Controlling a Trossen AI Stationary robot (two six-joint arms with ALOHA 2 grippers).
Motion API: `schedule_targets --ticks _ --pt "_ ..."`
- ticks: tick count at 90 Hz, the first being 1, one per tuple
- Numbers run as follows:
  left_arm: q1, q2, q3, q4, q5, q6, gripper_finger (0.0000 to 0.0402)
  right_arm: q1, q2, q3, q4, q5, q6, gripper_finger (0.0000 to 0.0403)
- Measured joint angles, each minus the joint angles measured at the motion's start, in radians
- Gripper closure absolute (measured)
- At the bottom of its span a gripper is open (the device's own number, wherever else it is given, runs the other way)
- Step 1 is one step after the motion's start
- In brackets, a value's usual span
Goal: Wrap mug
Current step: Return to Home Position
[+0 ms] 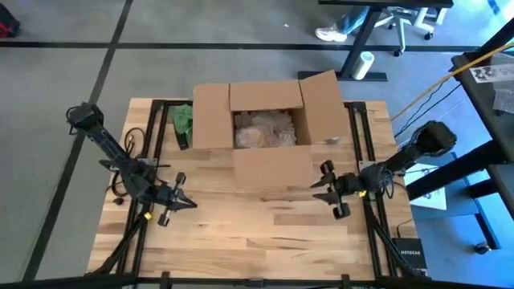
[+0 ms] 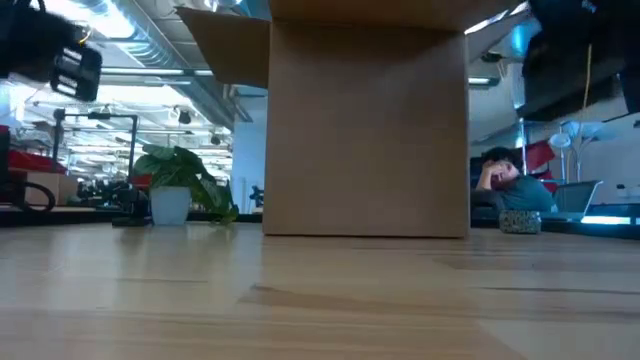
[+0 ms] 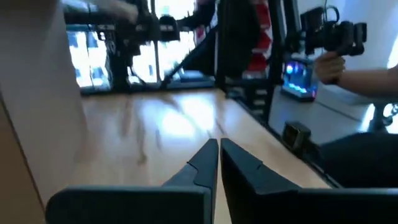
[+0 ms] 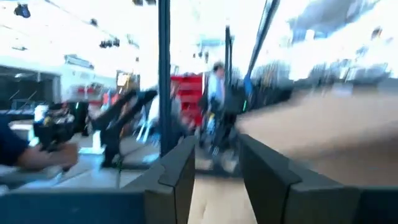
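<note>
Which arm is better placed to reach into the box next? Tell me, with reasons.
Probably right. The right gripper hovers open beside the front flap of the cardboard box; the left gripper sits shut, farther from it.

— What do you have on the bench besides the job?

— You have an open cardboard box at the far middle, flaps spread, crumpled packing paper inside. Left of it sits a green plant in a white pot.

— And beyond it?

— You can see a seated person leaning on a hand, and an office chair on the floor.
</note>
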Motion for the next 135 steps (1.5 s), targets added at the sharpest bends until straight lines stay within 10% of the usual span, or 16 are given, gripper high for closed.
schedule_targets --ticks 30,70,135 --pt "0.031 -0.219 0.0 -0.017 0.073 0.157 0.0402 0.002 -0.415 0.001 -0.355 0.094 -0.065 0.0295" --pt "0.031 -0.632 0.0 -0.621 0.212 -0.097 0.0402 0.002 -1.145 0.001 -1.42 0.032 0.27 0.0295" --pt "0.03 -0.614 0.001 -0.74 0.32 -0.162 0.0402 0.002 -0.98 0.003 -1.535 -0.083 0.417 0.0295"
